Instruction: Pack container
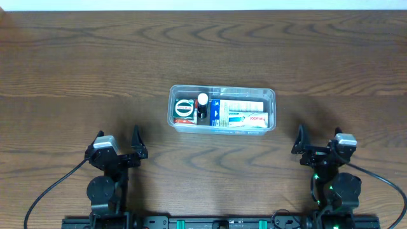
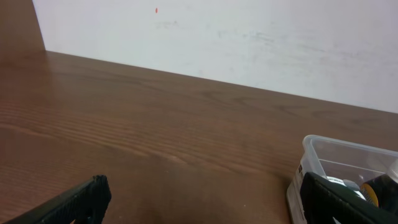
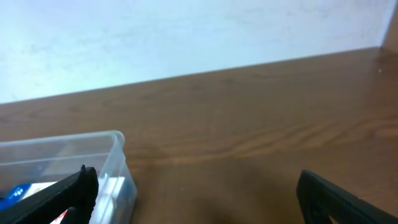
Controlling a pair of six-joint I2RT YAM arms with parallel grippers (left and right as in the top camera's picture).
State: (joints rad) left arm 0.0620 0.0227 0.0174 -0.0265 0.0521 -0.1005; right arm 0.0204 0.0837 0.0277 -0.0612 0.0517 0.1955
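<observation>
Left gripper [image 1: 117, 133] and right gripper [image 1: 318, 133] sit low in frame, jaws wide, empty; container [image 1: 191, 88] at centre of the wooden table [image 1: 76, 63] holds small boxes [image 1: 245, 114]

We can read almost nothing with certainty. Inside the container [image 1: 222, 88], the white box [image 1: 245, 118] carries a short red word that may read "Panadol", though it is too small to confirm. The print on the round green-and-white label [image 1: 185, 107] is illegible.
</observation>
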